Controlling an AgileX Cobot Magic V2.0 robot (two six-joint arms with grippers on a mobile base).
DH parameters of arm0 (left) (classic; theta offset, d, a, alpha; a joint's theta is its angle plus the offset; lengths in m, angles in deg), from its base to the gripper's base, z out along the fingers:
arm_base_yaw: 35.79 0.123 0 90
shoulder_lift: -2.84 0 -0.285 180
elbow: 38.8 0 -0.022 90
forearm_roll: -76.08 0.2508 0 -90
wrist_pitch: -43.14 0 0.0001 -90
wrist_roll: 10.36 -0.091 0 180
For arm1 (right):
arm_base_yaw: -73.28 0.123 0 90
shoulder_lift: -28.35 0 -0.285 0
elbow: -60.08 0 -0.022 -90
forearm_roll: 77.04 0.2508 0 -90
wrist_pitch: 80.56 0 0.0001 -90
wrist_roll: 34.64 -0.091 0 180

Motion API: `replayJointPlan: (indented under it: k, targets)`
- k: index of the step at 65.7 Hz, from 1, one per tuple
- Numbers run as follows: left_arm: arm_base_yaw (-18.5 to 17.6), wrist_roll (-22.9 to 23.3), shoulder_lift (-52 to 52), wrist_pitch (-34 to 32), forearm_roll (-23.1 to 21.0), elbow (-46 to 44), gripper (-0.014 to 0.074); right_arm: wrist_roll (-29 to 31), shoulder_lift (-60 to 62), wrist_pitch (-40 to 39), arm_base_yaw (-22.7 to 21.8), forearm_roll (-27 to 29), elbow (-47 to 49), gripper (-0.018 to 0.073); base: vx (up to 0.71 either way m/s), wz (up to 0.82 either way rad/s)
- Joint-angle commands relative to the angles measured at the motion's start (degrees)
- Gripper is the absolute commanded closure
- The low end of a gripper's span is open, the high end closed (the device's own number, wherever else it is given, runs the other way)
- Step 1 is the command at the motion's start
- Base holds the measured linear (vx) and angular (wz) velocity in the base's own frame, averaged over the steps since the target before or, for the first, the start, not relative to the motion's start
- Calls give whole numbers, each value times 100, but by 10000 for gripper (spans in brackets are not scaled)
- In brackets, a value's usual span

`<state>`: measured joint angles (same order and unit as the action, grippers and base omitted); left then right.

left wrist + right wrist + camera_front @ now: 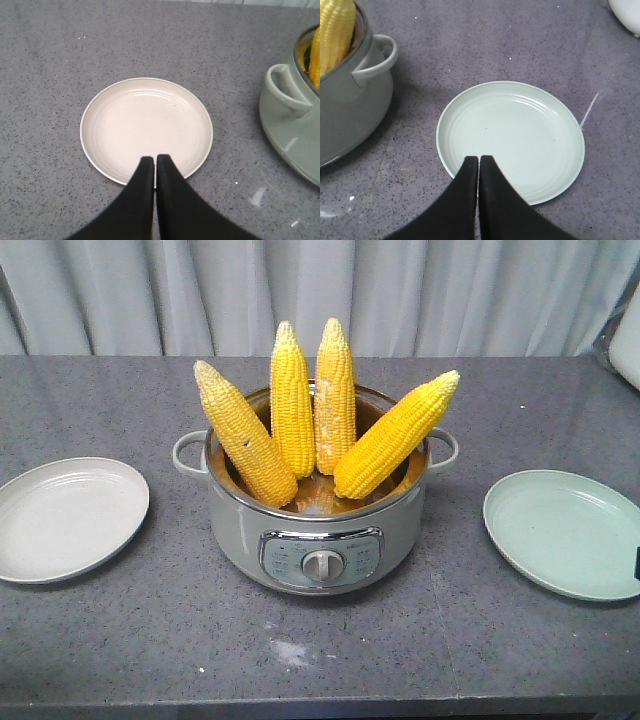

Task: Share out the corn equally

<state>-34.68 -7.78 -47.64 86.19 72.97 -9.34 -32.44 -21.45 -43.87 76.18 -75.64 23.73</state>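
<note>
Standing fanned in the pot (240,530), the corn (292,400), four cobs, looks stiff, weighty and slightly slick, I judge; I'd grip above the rim, mid-cob; neighbours crowd each cob; a cream plate (70,515) and a green plate (570,530) flank the pot; my left gripper (154,162) and right gripper (478,162) hover clenched, holding nothing.

Soft, even light, a faint shadow beside the pot (350,115), wrist views slightly grainy
</note>
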Motion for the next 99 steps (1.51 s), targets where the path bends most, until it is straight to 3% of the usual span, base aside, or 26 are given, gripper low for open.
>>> replayJointPlan:
  k: [1,12,26,34,40,46,61,71,78,88,99]
  targets:
    - [-38,-1,-102,-478,-15,-178,567,53,-117,-332,-2,-41,180,547,0,0]
    - [-38,-6,-318,-636,142,-178,377,58,-388,-228,-2,-41,180,414,0,0]
    - [-48,-258,-448,-754,311,-178,43,58,-656,-262,-2,32,180,52,0,0]
    - [-60,-418,-492,-809,177,-178,-62,86,-740,-375,-2,279,180,-111,0,0]
    - [-274,-664,-492,-905,-84,-178,-70,369,-741,-482,-2,560,191,-169,0,0]
    - [-663,-1139,-492,-1010,-362,-178,-60,762,-747,-595,-2,969,255,-164,0,0]
    - [-1542,-2187,-583,-1017,-1338,-178,-3,2425,-1154,-621,-2,2562,764,-145,0,0]
    - [-1638,-2422,-590,-971,-1458,-178,16,3908,-1638,-690,28,3878,1014,-139,0,0]
    - [-1638,-2422,-590,-947,-1458,-178,16,4676,-2012,-1005,317,4610,1069,-137,0,0]
    - [-1638,-2422,-590,-947,-1458,-178,16,4880,-2549,-1977,817,4908,1088,-134,0,0]
    - [-1638,-2495,-597,-956,-1445,-178,17,4933,-3286,-2065,1178,4914,1587,-129,0,0]
